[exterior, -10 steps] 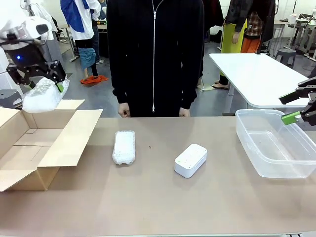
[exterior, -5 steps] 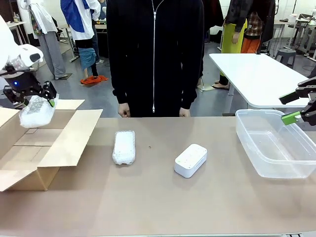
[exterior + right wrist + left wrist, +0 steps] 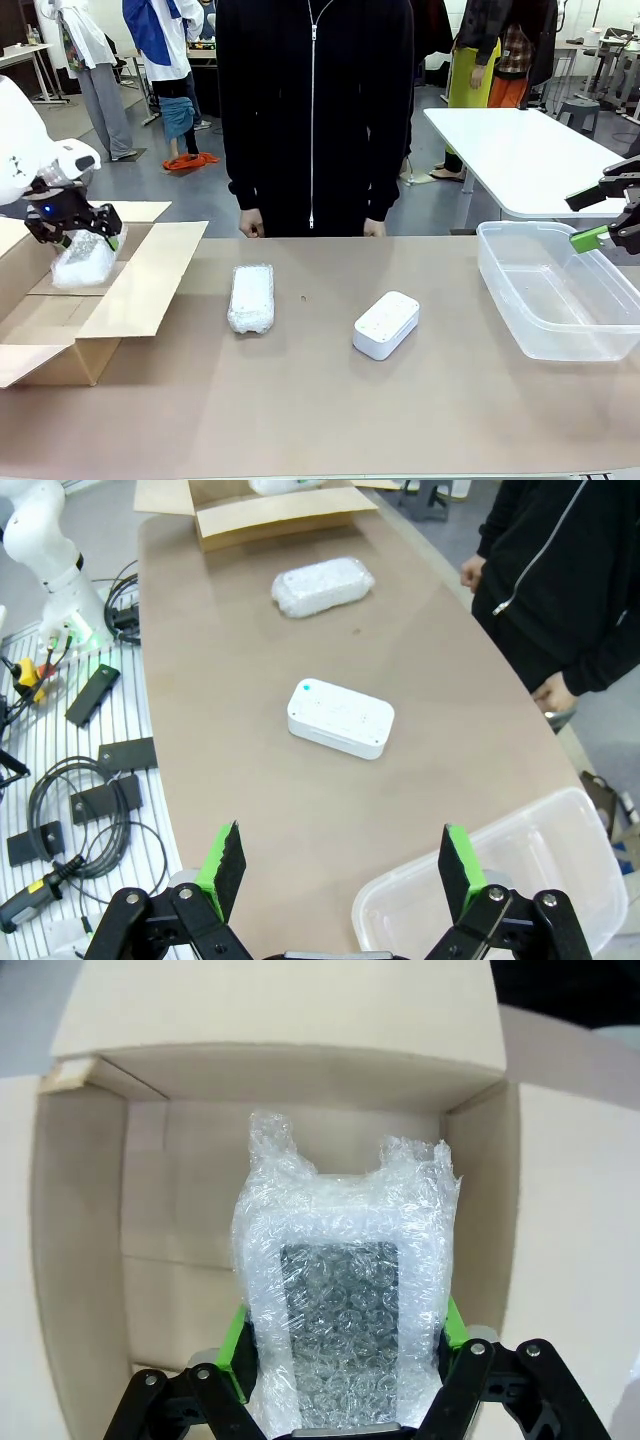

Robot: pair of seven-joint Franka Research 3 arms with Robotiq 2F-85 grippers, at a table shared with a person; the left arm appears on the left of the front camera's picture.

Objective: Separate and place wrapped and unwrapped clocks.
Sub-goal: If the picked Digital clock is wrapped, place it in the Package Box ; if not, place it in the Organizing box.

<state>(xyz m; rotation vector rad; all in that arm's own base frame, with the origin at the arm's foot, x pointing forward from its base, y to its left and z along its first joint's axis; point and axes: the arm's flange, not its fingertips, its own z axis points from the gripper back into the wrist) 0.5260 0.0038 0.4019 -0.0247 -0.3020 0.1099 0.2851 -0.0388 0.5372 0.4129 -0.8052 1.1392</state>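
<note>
Over the table [image 3: 300,400] at its left end, sunk lower into the cardboard box [image 3: 150,265] with one wrapped clock [image 3: 82,264] squeezed in the left claw [image 3: 82,240], nearly put away, with the bare clock [image 3: 386,324] waiting mid-table and the right claw [image 3: 590,218] wide.

This is a robotics lab in an open workshop hall. Just off the near edge of the brown table [image 3: 330,400], coiled cables [image 3: 95,825] and black boxes [image 3: 93,695] lie on a white slatted rack [image 3: 140,790] beside a white robot arm [image 3: 45,540]. Beyond the table's far side are a grey floor [image 3: 190,190], a white worktable [image 3: 510,150] and standing people [image 3: 160,60].
</note>
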